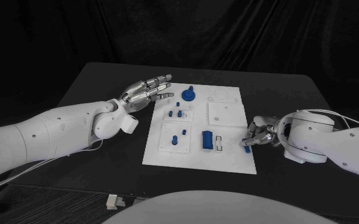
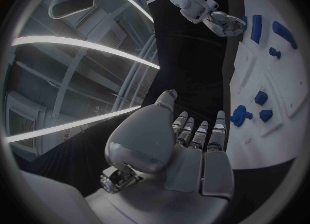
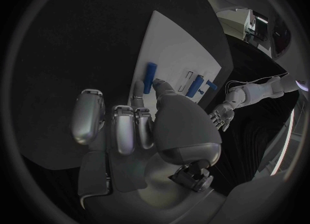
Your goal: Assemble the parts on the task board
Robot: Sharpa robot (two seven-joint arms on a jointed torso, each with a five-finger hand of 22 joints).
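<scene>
One small blue part [image 1: 247,149] was at the board's [image 1: 224,162] near right edge, and the right robot hand [image 1: 260,133] was right on it: fingertips touched or pinched its end, rest of the fingers curled in. Whether it was truly gripped or just touched, cannot tell from these views. In the right wrist view the same part [image 3: 150,77] was a short bar whose long axis ran roughly along the board edge, pointing away from the fingertips [image 3: 159,85].

Left robot hand [image 1: 147,91] hovered just off the board's far left corner, fingers spread, holding nothing, well apart from that part. So the right robot hand was clearly the nearer one.

Other blue parts lay further in on the board: a long block [image 1: 206,139] just beside a slot [image 1: 218,143], small pegs [image 1: 178,113] toward the middle, a round knob [image 1: 189,95] near the far edge.

Judgement: next move likely carries the edge part inward from the board's right edge toward the slot; its axis would need matching first.
</scene>
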